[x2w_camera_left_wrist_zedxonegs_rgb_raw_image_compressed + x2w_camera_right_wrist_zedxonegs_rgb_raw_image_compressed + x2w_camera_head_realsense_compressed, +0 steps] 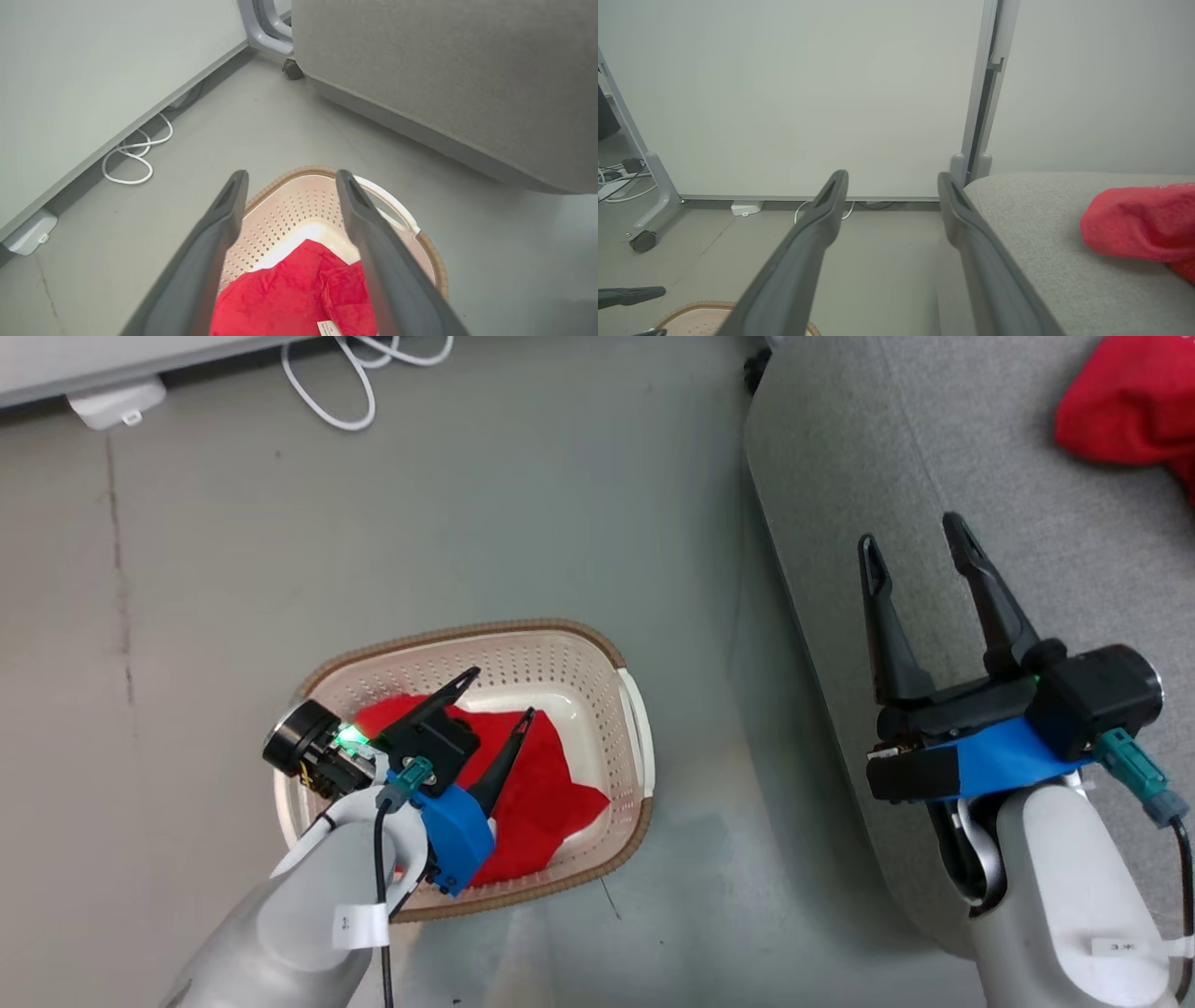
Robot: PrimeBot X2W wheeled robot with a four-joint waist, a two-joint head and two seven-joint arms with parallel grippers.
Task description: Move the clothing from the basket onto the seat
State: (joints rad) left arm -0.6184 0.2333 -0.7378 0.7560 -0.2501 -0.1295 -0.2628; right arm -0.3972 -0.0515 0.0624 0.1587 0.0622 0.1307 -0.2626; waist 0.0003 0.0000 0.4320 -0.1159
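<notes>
Left gripper (504,693) hangs over the basket (523,627), fingers spread wide and nothing pinched between them. The tips point down at the red garment (541,793) lying crumpled on the basket's bottom. From the wrist camera they look a bit above the cloth, but I can't say for sure they aren't touching.

That garment looks light, soft and floppy, so I reckon it'll drape and trail off whatever point gets grabbed. I'd go for a raised fold near the middle of the heap, not the flat edge by the little white tag (329,328). A corner grab would probably drag the rest over the rim, and a basket that small could tip or slide along with it.

As far as I can see the basket holds just that one piece, with pale bottom showing on the far side.

Right gripper (910,532) is also spread and empty, up over the near edge of the seat (887,448). The second red garment (1120,411) is bunched on the seat, well away from those fingers.
</notes>
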